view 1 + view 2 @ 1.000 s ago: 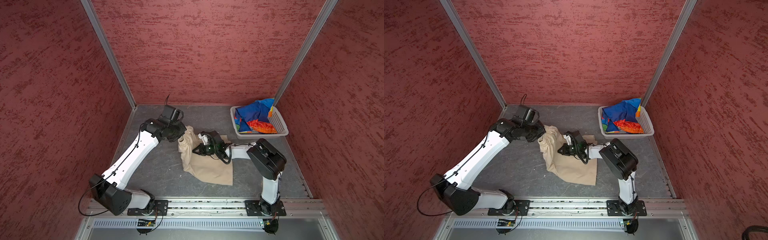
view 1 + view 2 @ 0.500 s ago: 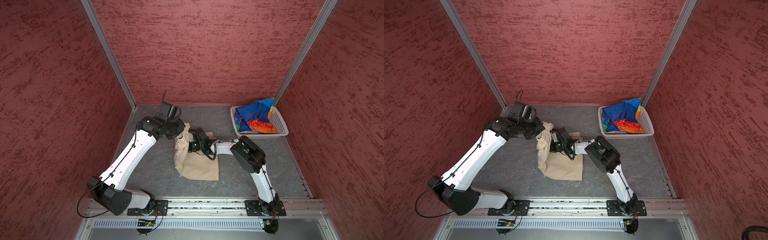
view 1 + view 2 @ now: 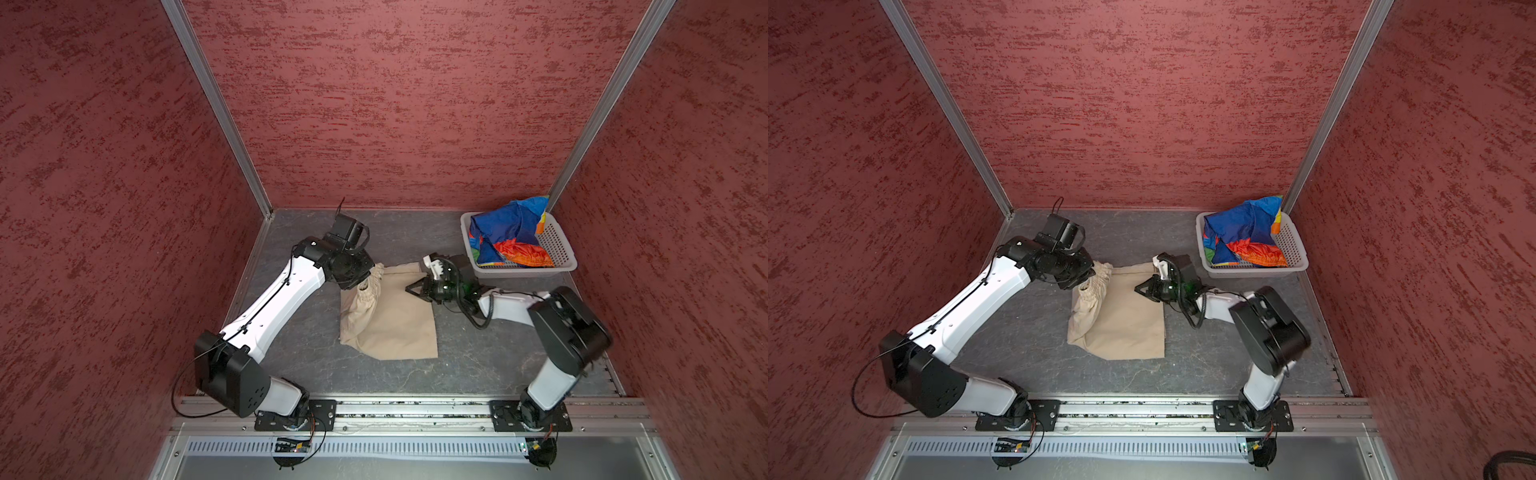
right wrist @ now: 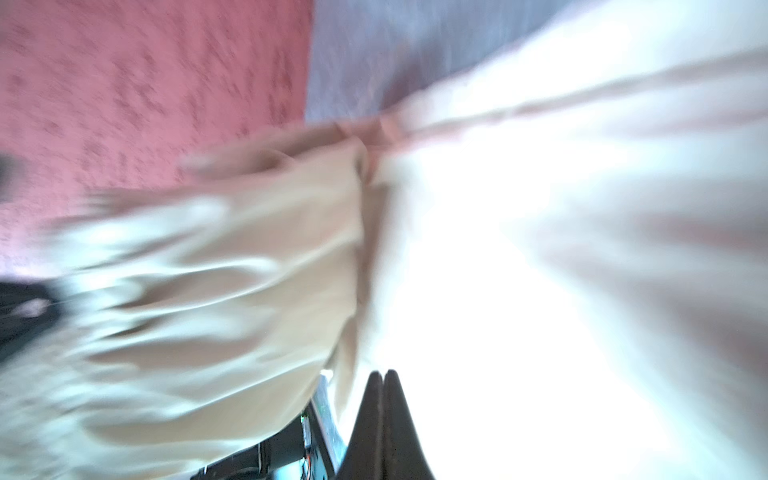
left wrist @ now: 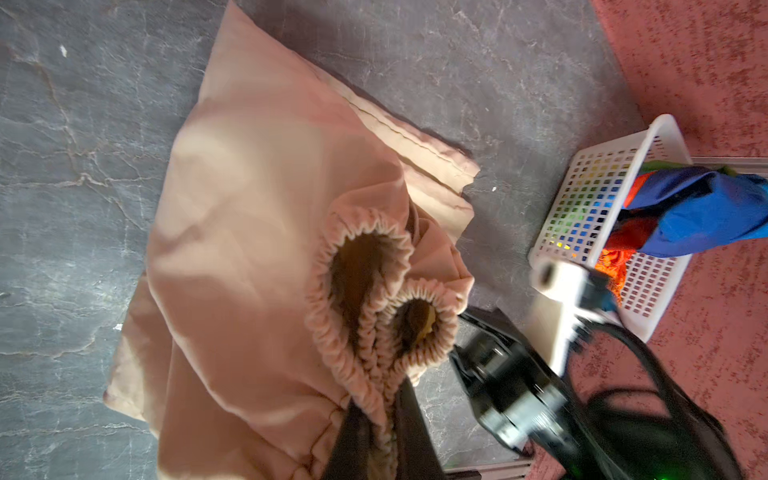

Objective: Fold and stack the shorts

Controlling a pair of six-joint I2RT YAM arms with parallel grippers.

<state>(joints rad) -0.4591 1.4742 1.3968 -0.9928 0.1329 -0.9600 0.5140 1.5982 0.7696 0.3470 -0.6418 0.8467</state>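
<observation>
One beige shorts pair (image 3: 390, 328), waistband (image 5: 357, 266) in left gripper (image 5: 376, 419), right gripper (image 3: 412, 288) closed above.

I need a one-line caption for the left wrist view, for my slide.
Left hand grips the gathered waistband of the beige shorts; white perforated basket stands apart.

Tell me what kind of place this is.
Likely a robot test cell, not a home: two arms bolted to a metal rail, red wall panels boxing in a grey table, and a basket holding rainbow shorts.
</observation>
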